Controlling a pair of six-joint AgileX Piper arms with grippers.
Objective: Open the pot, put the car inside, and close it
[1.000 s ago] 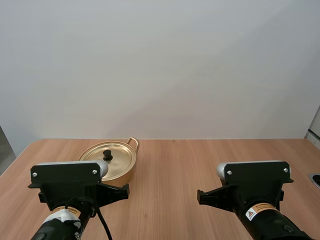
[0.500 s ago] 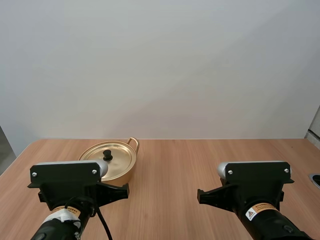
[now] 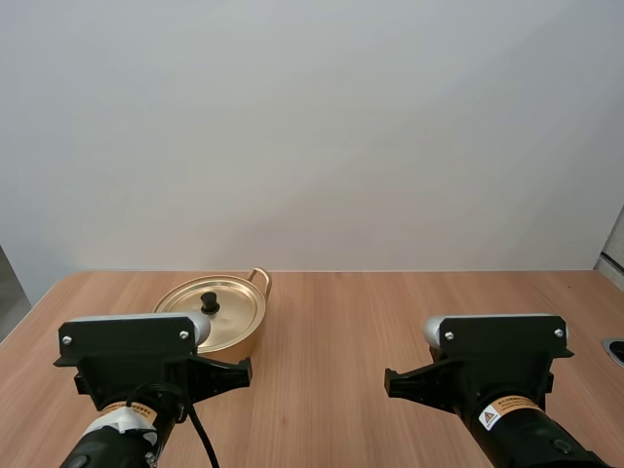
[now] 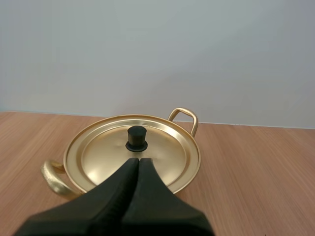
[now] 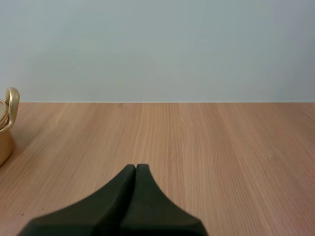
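Note:
A gold pot point(image 3: 219, 314) stands at the back left of the wooden table, its lid point(image 4: 133, 153) on and a black knob point(image 4: 137, 138) in the lid's centre. My left gripper point(image 4: 137, 161) is shut on nothing, its tips just short of the knob and a little above the lid. My right gripper point(image 5: 135, 168) is shut too, low over bare wood, with one gold handle of the pot point(image 5: 11, 108) off to its side. In the high view the left arm point(image 3: 146, 375) sits just before the pot and the right arm point(image 3: 487, 375) to its right.
The wooden table point(image 3: 370, 312) runs bare from the pot to its right edge. A plain pale wall stands behind the far edge. A dark object point(image 3: 616, 351) shows at the table's right edge.

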